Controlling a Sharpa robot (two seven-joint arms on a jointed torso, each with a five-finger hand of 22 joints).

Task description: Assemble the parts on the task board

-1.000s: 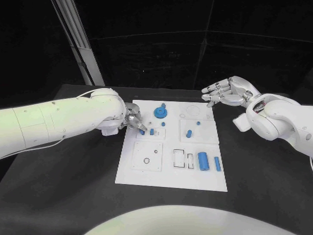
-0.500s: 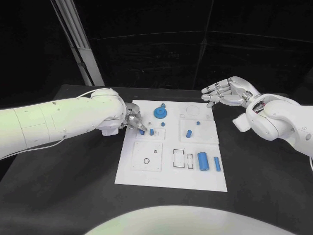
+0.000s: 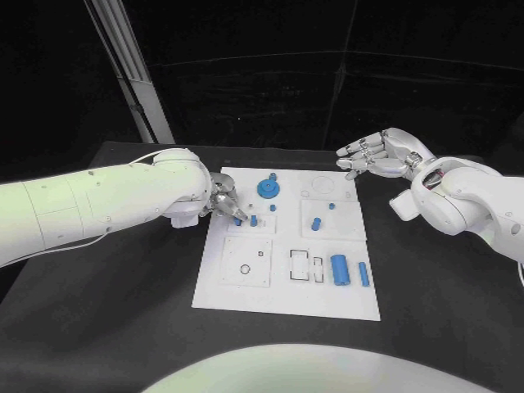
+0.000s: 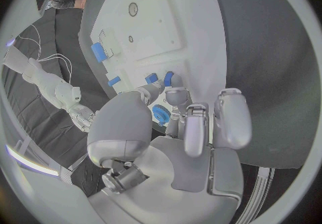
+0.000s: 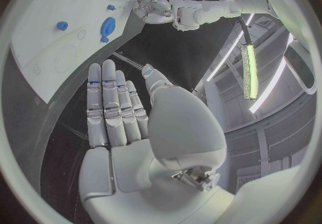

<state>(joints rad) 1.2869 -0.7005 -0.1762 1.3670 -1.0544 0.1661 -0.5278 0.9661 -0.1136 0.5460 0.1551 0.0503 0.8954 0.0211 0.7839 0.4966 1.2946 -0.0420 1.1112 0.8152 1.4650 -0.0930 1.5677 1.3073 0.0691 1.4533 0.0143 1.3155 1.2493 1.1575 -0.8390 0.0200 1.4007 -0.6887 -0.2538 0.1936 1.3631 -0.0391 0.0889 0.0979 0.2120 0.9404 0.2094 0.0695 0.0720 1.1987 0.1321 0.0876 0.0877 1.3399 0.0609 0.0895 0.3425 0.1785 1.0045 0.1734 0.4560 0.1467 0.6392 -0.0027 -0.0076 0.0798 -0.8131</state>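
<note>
The white task board (image 3: 245, 293) lies in the middle of the table. My left hand (image 3: 223, 203) hovers at its left edge, thumb and a fingertip above a small blue peg (image 3: 237, 219), seen close in the left wrist view (image 4: 168, 78). A second peg (image 3: 254, 219) stands right beside it. A round blue gear (image 3: 268, 189) sits just behind, and a blue cylinder (image 3: 339, 267) with a thin bar (image 3: 363, 273) lies at the near right. My right hand (image 3: 380, 153) is raised beyond the board's far right corner, fingers nearly straight and close together, holding nothing.
More small blue parts (image 3: 317, 222) stand in the board's middle right field. Empty cut-outs (image 3: 246, 268) mark the near left field. Black table (image 3: 109, 286) surrounds the board. A pale upright post (image 3: 138, 82) rises at the far left.
</note>
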